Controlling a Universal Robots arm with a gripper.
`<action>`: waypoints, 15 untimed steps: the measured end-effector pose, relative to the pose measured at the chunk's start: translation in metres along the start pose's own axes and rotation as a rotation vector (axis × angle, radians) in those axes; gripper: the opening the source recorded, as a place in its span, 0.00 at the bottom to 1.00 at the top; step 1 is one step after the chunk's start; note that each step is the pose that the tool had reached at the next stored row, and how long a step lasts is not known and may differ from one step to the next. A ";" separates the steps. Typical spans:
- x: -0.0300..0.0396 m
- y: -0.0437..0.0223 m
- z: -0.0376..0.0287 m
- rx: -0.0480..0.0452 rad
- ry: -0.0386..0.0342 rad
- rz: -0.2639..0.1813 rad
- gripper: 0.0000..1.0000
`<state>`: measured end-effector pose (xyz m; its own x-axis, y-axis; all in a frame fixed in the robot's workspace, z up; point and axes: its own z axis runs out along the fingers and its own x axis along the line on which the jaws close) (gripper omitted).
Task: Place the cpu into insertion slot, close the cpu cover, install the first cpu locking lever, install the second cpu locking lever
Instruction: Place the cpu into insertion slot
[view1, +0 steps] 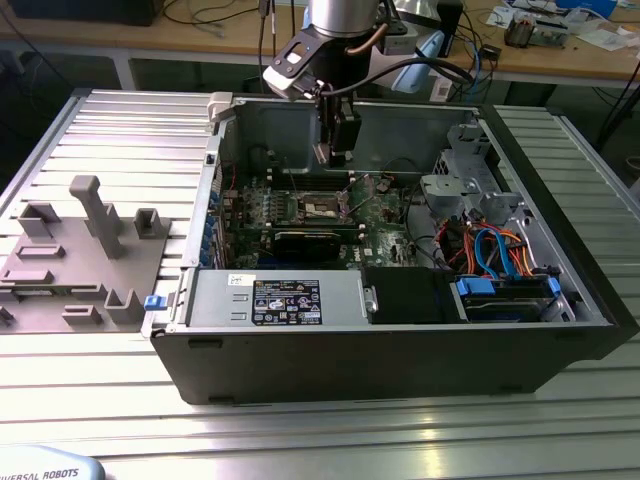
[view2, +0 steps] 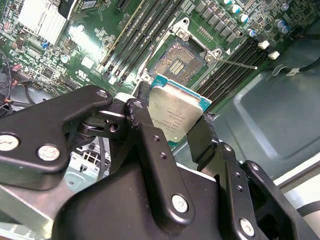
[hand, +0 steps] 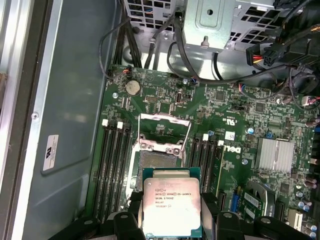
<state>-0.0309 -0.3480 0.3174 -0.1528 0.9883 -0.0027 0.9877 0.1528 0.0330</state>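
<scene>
cpu sits gripped in the claw, apart from the insertion slot.

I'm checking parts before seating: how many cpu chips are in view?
1. The cpu is clamped in the tool, held clear of the insertion slot, whose bare contacts show that it holds none. Another could lie hidden from these views.

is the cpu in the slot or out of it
Out. The gripper holds the cpu by its edges above the board, and the insertion slot lies bare, its contacts showing.
</scene>
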 end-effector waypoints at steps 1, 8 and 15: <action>0.0000 0.0000 0.0000 0.0000 0.0000 0.001 0.54; 0.0000 0.0000 0.0002 0.0000 -0.0003 0.009 0.54; 0.0000 0.0000 0.0002 0.0000 -0.0005 0.015 0.54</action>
<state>-0.0309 -0.3480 0.3171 -0.1376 0.9905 -0.0027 0.9899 0.1376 0.0330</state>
